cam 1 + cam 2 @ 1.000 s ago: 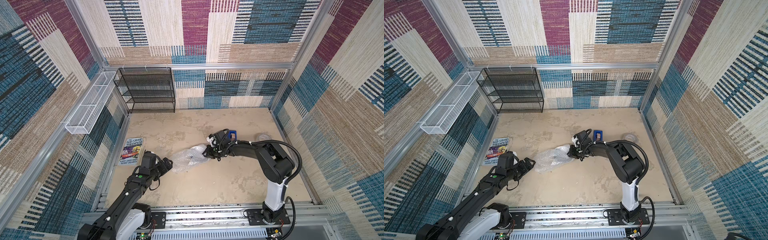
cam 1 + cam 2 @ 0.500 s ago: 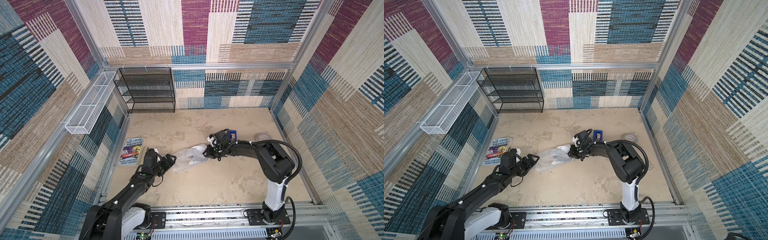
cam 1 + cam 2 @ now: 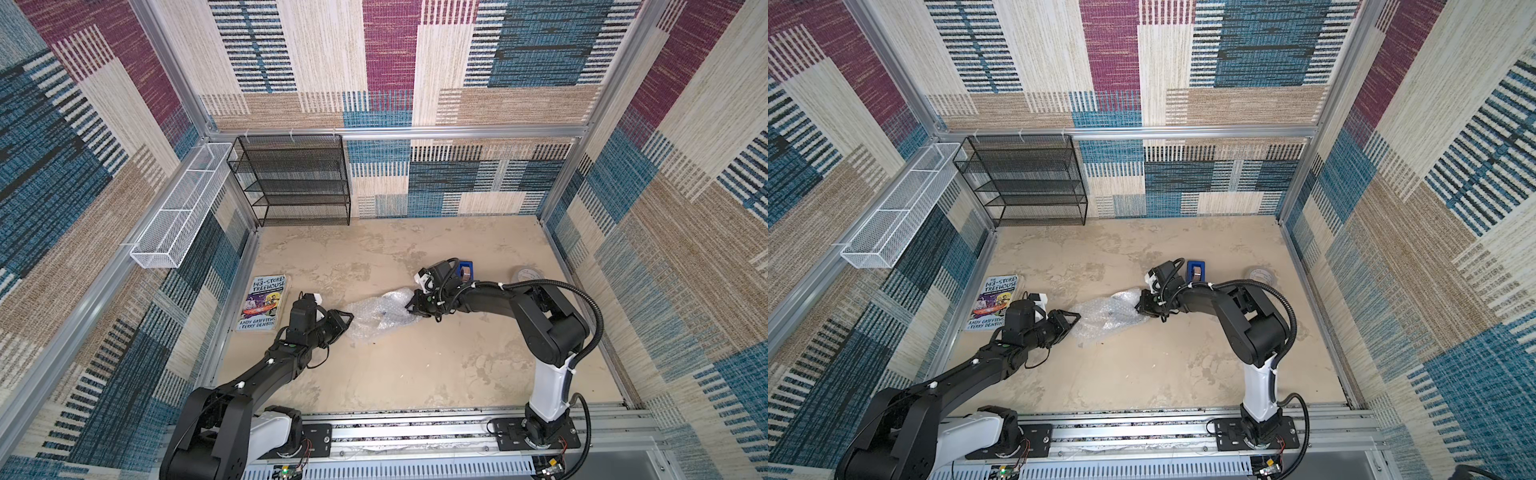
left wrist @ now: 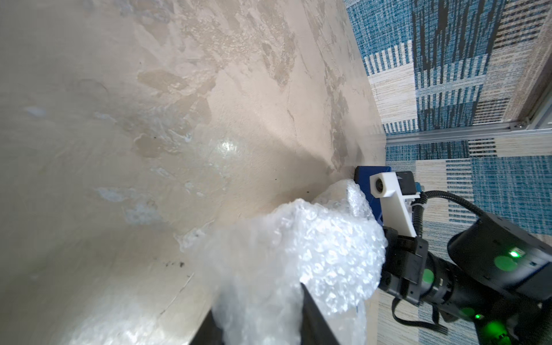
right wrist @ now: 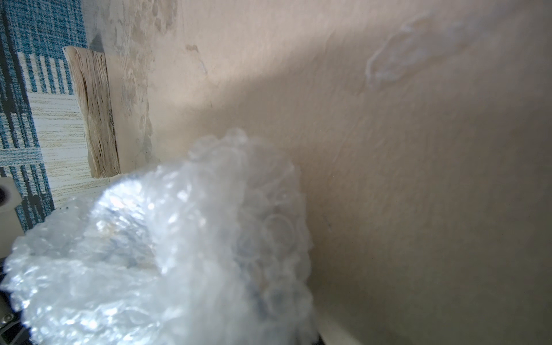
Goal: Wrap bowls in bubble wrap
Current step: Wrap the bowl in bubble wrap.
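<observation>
The bubble wrap [image 3: 380, 316] [image 3: 1106, 311] lies bunched into a long bundle on the beige floor, stretched between my two grippers. My left gripper [image 3: 347, 320] [image 3: 1073, 320] is at its left end. In the left wrist view the wrap [image 4: 298, 254] fills the gap between the dark fingers [image 4: 313, 316], which are closing on it. My right gripper [image 3: 411, 309] [image 3: 1140, 307] is shut on the right end, and the wrap [image 5: 149, 254] covers its fingers in the right wrist view. The bowl is hidden; only a faint bluish tint shows through the plastic.
A book [image 3: 262, 302] lies by the left wall, just behind my left wrist. A blue tape dispenser [image 3: 465, 268] sits behind the right gripper, with a tape roll [image 3: 527, 275] near the right wall. A black mesh shelf [image 3: 295, 180] and a white wire basket [image 3: 178, 216] line the back left.
My left arm has reached right to the wrap's left end, and its jaws have gone from wide open to partly open, still closing on the plastic. The right arm has kept still.
</observation>
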Robot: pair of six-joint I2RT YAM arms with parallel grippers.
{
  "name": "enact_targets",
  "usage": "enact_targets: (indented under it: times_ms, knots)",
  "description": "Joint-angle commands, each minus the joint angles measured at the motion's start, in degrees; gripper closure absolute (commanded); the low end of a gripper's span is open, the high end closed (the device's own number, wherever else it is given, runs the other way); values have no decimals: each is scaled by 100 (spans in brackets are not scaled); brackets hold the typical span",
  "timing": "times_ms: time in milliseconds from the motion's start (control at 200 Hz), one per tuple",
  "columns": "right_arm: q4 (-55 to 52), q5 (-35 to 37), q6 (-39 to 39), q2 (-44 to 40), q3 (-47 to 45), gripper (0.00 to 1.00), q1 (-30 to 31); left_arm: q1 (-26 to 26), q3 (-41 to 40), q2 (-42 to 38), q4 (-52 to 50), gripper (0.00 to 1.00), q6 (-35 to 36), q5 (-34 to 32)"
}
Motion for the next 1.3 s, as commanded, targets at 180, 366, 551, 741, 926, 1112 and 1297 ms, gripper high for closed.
enact_targets:
  times_ms: [180, 366, 551, 741, 926, 1112, 1297]
  knots:
    - [-172, 305, -31, 65, 192, 100, 135, -1, 406, 465, 615, 100, 41, 678]
    - [-292, 497, -49, 146, 310, 100, 227, -75, 612, 702, 1166, 100, -72, 961]
    - [-530, 727, -58, 323, 522, 100, 312, -283, 997, 726, 1310, 100, -44, 1211]
    - [-707, 872, -78, 494, 734, 100, 391, -601, 1400, 887, 1309, 100, -1, 1208]
    - [-751, 920, -85, 525, 819, 100, 448, -937, 1672, 1422, 1517, 100, 20, 1172]
    - [-760, 883, -77, 534, 901, 100, 521, -1203, 1912, 2100, 1854, 100, -83, 1186]
    - [-683, 785, -43, 546, 914, 100, 580, -1339, 2098, 2697, 2306, 100, -210, 1294]
